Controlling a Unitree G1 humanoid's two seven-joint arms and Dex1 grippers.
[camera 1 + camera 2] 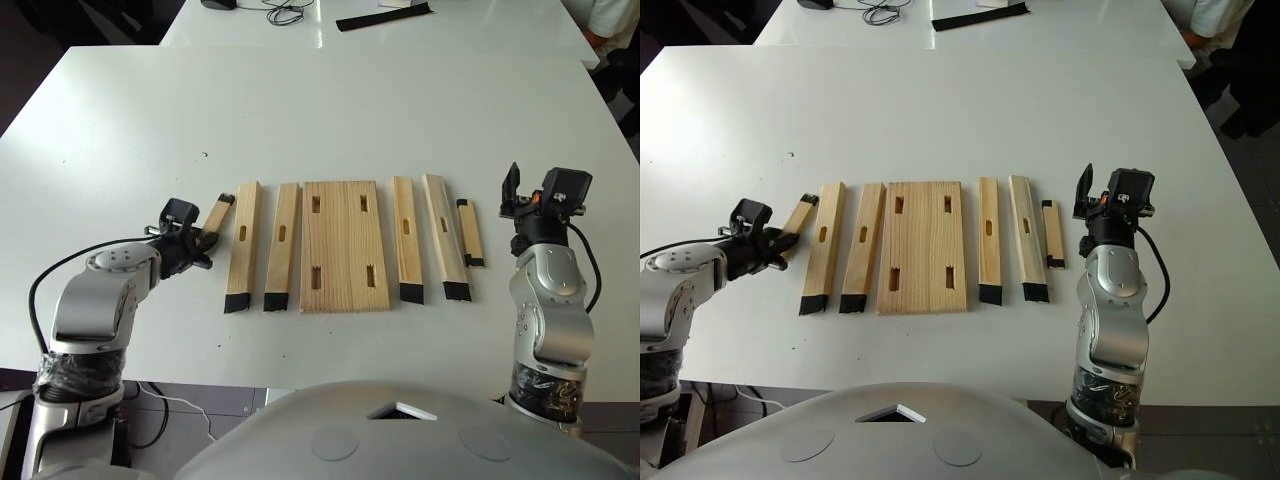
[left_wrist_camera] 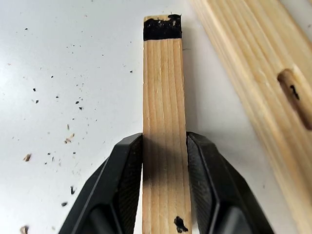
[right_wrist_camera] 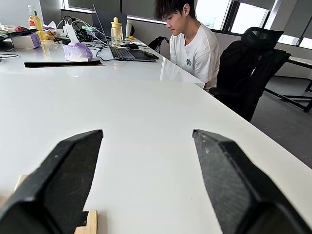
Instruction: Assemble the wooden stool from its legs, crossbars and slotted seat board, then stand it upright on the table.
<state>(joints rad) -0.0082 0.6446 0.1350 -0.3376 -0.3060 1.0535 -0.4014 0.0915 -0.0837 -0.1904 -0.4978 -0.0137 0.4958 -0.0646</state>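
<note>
Far table (image 1: pixel 500 30) has a black strip (image 1: pixel 383 17) and some cables (image 1: pixel 285 10) on it. On the near table (image 1: pixel 300 120) the parts lie flat in a row: seat board (image 1: pixel 343 246) in the middle, two legs (image 1: pixel 243 245) each side, and a crossbar at each outer end. The left crossbar (image 2: pixel 164 97) sits just beside the outer leg. Its near end is hidden by the left gripper (image 2: pixel 164 144), which is clamped on it. The right gripper (image 3: pixel 146 132) hangs wide open near the right crossbar (image 1: pixel 470 232), holding nothing.

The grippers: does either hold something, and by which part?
The left gripper clamps the short crossbar by its long side edges, at its end nearer the robot. The right gripper is open, holding nothing.
</note>
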